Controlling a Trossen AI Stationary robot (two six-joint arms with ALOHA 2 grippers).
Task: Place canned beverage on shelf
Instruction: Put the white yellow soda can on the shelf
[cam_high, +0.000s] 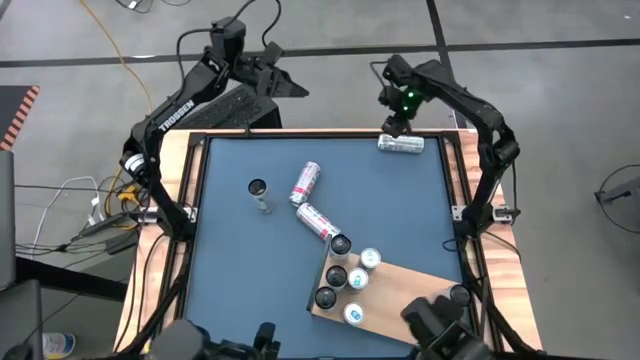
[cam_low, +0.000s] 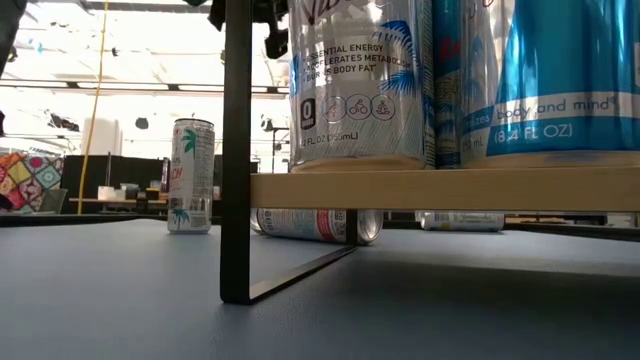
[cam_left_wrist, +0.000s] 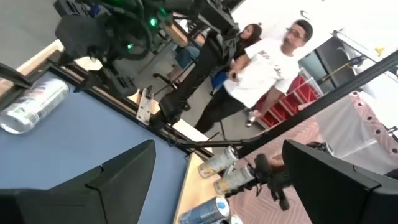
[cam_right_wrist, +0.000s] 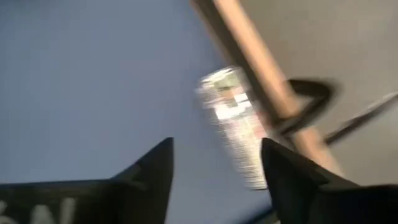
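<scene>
Silver and lying on its side, the can (cam_high: 401, 144) at about 1 o'clock on the blue-grey tabletop (cam_high: 230, 250) is the one your right end effector (cam_high: 393, 127) is hovering over; its fingers are standing apart with nothing between them, as the right wrist view is showing, with the can (cam_right_wrist: 235, 124) ahead of the tips. The shelf (cam_high: 400, 300), a light wooden board, is sitting at about 5 o'clock and is carrying several upright cans already.

To do this step well, you are needing to turn the wrist so the fingers are crossing the can's round body, not its ends, and to come down until the can is lying between them before you are closing. The can is very near the tabletop's far edge, so you are risking to push it against the rim or roll it away. Two more cans (cam_high: 305, 182) are lying near the centre, and one (cam_high: 260, 190) is standing upright at about 10 o'clock.

Your left end effector (cam_high: 262, 84) is waiting beyond the far edge at 11 o'clock, fingers wide apart and empty.

Hard to judge: the right wrist view is blurred, so I cannot tell how well the fingers are lined up with the can. Another arm is covering part of the shelf, so its free space is unclear.
</scene>
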